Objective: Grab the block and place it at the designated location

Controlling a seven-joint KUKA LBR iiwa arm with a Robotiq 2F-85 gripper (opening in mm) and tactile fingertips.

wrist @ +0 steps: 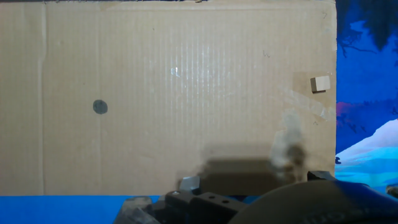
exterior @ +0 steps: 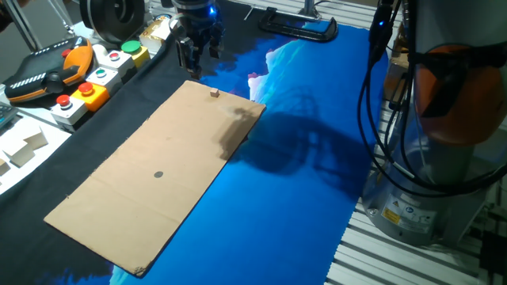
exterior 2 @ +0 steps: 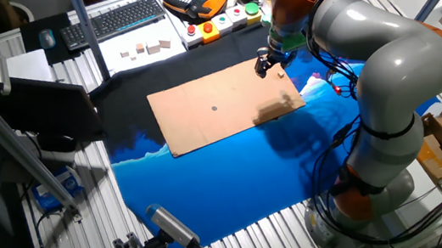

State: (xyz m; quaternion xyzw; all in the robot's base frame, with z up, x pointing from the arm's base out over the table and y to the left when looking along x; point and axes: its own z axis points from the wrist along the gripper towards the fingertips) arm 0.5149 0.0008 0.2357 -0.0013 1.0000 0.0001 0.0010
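The block (exterior: pixel 214 93) is a tiny tan cube lying on the brown cardboard sheet (exterior: pixel 142 214), close to its far corner. The other fixed view shows the block (exterior 2: pixel 281 71) just beside my gripper (exterior 2: pixel 266 65). The designated location (exterior: pixel 158 175) is a small dark grey dot near the middle of the sheet. My gripper (exterior: pixel 198 63) hovers over the sheet's far edge, a little left of the block, its fingers apart and holding nothing. In the hand view the block (wrist: pixel 320 83) is at the upper right and the dot (wrist: pixel 100 107) at the left.
Boxes with coloured push-buttons (exterior: pixel 95 75) and an orange teach pendant (exterior: pixel 47 75) stand at the back left. White boxes (exterior: pixel 24 146) lie at the left edge. A blue cloth (exterior: pixel 301 158) runs under the sheet's right side. The arm's base (exterior: pixel 428 190) stands right.
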